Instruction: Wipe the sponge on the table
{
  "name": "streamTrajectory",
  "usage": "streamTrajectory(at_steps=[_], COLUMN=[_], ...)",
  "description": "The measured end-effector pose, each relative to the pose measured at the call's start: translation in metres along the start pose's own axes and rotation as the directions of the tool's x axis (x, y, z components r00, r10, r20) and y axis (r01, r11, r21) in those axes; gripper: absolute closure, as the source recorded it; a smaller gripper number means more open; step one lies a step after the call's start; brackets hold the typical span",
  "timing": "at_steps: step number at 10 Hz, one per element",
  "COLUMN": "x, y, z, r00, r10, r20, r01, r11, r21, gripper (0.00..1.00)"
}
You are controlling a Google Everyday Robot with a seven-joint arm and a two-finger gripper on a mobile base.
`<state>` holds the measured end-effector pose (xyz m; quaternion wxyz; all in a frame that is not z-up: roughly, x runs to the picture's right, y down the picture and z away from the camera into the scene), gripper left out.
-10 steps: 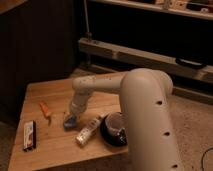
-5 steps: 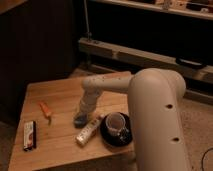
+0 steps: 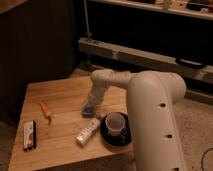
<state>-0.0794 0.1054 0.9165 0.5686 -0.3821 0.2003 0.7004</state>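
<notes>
The small bluish-grey sponge (image 3: 87,113) rests on the light-wood table (image 3: 60,92), near its middle. My gripper (image 3: 90,106) comes straight down onto it from the white arm and is shut on the sponge, holding it against the planks. The gripper body hides the top of the sponge; only its lower edge shows.
A white-silver oblong packet (image 3: 86,132) lies just in front of the sponge. To the right, a white cup (image 3: 115,123) stands on a black saucer (image 3: 118,140). An orange piece (image 3: 45,109) lies to the left and a black-and-white object (image 3: 30,135) at the front left corner.
My gripper has slid the sponge across the table, to the right and away from the front edge. The other objects have stayed where they were.
</notes>
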Motion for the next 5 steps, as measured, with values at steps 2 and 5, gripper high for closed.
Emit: streamTrajectory(at_steps=[2, 5], x=[-0.019, -0.018], y=[0.008, 0.008], z=[0.005, 0.003], r00=[1.000, 1.000], r10=[0.011, 0.005], r20=[0.010, 0.012], r01=[-0.011, -0.005], r11=[1.000, 1.000], r21=[0.005, 0.010], gripper=[1.00, 1.00])
